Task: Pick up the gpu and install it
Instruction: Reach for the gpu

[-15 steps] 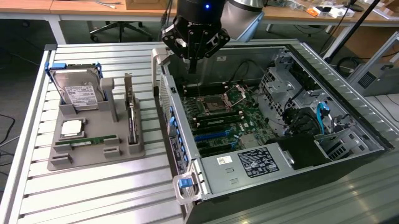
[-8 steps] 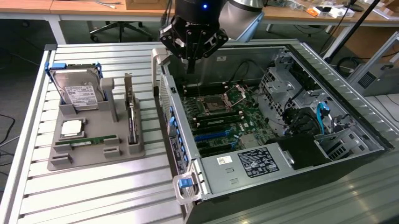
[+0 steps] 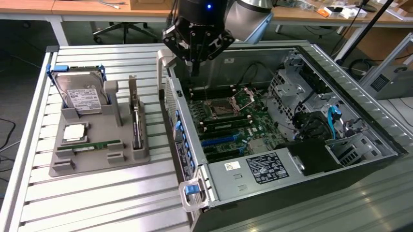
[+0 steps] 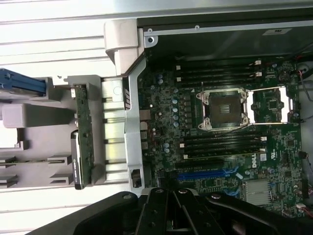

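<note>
hovering high over the computer case [image 3: 361, 96], about above the wall that faces the tray, the gripper [image 3: 193, 67] has its jaws pressed together with nothing between them. i read this as the very start of the pick-up step. the gpu [image 3: 135, 121] is untouched, standing on its long edge in a slot of the grey holder tray [image 3: 96, 159]. that tray sits on the slatted table [image 3: 96, 203] just beside the case, on the exterior view's left. in the same tray, farther from the case than the card, the hard drive [image 3: 81, 94] stands upright and the ram stick [image 3: 94, 145] stands on its long edge; neither is my target. inside the case the motherboard [image 3: 252, 121] lies exposed and its blue expansion slot [image 3: 223, 141] looks empty, so install is not begun. in the wrist view the card shows as a thin green strip just outside the case wall. my judgement on what a grasp calls for: jaws parted first, set across the card's thin top edge, then brought down square so the fingers straddle the board clear of the tray posts. thin and tall, the card would likely tip if caught off centre.
</note>
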Motion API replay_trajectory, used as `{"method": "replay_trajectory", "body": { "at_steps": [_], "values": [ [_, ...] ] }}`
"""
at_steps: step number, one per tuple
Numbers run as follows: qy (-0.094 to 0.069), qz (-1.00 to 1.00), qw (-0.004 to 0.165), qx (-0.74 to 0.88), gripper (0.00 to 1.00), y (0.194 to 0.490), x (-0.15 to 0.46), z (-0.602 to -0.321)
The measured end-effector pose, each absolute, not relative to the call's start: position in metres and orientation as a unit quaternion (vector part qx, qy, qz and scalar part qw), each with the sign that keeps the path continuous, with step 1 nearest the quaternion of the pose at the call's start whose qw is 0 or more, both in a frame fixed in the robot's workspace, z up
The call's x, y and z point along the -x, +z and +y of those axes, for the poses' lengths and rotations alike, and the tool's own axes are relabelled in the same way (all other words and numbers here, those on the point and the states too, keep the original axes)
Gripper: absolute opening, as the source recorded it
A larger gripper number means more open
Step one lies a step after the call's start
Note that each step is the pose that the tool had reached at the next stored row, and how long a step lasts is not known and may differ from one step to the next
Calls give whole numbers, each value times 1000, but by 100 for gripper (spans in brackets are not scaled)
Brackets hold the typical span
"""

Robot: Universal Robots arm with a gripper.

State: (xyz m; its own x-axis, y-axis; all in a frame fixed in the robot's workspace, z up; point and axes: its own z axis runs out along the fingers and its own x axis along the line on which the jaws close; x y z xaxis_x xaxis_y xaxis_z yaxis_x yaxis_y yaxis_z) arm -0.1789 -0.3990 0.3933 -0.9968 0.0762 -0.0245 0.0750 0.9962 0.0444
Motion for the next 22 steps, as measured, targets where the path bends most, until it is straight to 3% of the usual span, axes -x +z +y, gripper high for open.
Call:
{"method": "replay_trajectory", "body": {
  "at_steps": [22],
  "values": [
    [22, 999, 13, -38, 11, 393, 193, -399]
  ]
}}
